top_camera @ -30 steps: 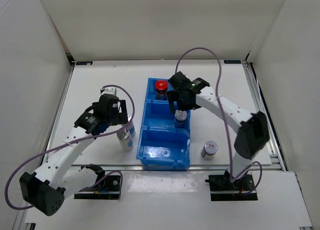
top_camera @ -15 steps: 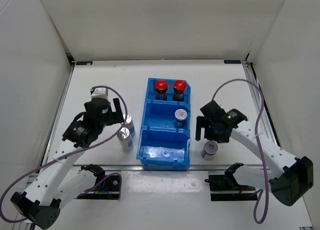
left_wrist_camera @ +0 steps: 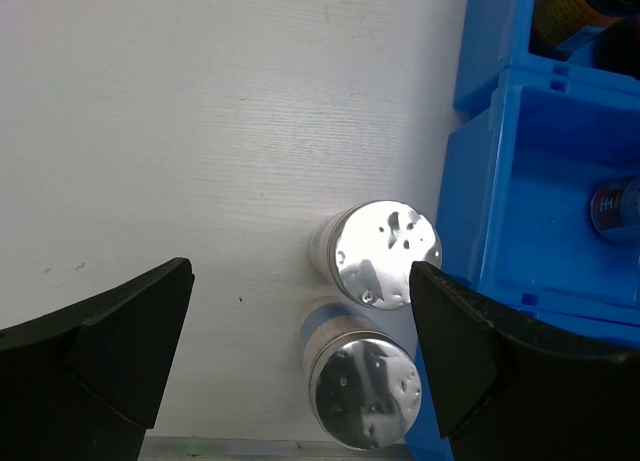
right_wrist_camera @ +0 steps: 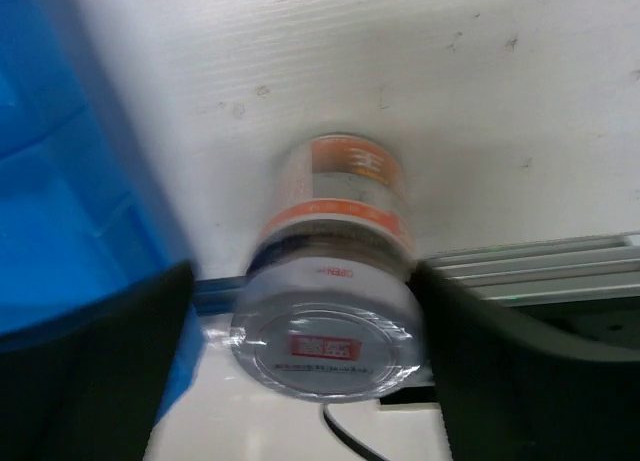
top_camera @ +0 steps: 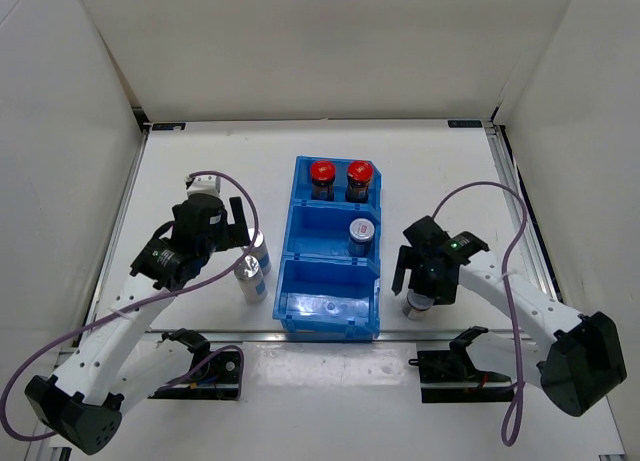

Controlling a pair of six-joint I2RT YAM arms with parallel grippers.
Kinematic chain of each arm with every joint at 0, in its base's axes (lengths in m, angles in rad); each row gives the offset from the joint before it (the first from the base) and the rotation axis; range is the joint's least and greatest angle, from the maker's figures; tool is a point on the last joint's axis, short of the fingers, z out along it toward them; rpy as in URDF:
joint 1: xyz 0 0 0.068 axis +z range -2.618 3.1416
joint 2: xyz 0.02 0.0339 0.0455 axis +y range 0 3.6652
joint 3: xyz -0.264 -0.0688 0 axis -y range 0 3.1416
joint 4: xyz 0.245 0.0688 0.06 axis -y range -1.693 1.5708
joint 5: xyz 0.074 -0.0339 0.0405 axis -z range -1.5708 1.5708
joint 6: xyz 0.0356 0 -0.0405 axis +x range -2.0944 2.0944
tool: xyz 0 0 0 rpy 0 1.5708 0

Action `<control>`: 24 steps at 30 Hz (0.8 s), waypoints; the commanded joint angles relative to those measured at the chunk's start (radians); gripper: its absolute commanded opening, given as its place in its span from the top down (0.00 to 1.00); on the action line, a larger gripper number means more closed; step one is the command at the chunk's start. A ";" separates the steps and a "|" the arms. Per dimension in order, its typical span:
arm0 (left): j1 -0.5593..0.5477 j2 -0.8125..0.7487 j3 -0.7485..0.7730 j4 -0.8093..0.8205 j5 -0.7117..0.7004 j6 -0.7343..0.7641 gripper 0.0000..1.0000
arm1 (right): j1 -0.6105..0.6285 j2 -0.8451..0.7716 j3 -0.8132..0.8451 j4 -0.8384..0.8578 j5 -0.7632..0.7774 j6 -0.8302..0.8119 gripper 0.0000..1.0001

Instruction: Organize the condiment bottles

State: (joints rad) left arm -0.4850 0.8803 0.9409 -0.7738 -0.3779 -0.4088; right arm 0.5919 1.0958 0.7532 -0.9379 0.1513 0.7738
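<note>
From above, the blue three-compartment plastic bin (top_camera: 330,306) holds two dark brown red-capped bottles (top_camera: 322,178) (top_camera: 359,178) in its far section and one red-marked silver-capped bottle (top_camera: 361,233) in the middle. Left wrist now: left hand (left_wrist_camera: 300,281) spread wide above two plain silver-topped bottles (left_wrist_camera: 385,253) (left_wrist_camera: 365,391) standing just left of the bin. Right wrist: right hand (right_wrist_camera: 300,291) apart, straddling a second red-marked bottle (right_wrist_camera: 340,196) on the tabletop (right_wrist_camera: 300,61), right of the bin.

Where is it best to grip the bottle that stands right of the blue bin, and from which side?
Grip the bottle on its round side wall just below the cap, coming straight down from above. It stands upright, and its flat cap offers no hold; the bin is apart on one side.
</note>
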 commanded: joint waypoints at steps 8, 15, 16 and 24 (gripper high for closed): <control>0.005 -0.007 0.002 0.011 -0.024 -0.004 0.00 | -0.021 0.016 0.196 -0.074 0.131 -0.039 0.85; 0.005 -0.018 0.002 0.011 -0.024 -0.004 0.00 | 0.006 0.067 0.596 -0.084 0.163 -0.149 1.00; 0.005 -0.018 0.002 0.011 -0.024 -0.004 0.00 | 0.017 0.114 0.644 -0.084 0.172 -0.163 1.00; 0.005 -0.018 0.002 0.002 -0.042 -0.004 0.00 | 0.238 0.467 1.015 -0.009 0.200 -0.307 1.00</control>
State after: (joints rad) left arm -0.4850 0.8722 0.9409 -0.7750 -0.3901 -0.4088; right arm 0.7624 1.4693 1.6730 -1.0058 0.3176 0.5396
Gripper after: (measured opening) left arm 0.998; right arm 0.679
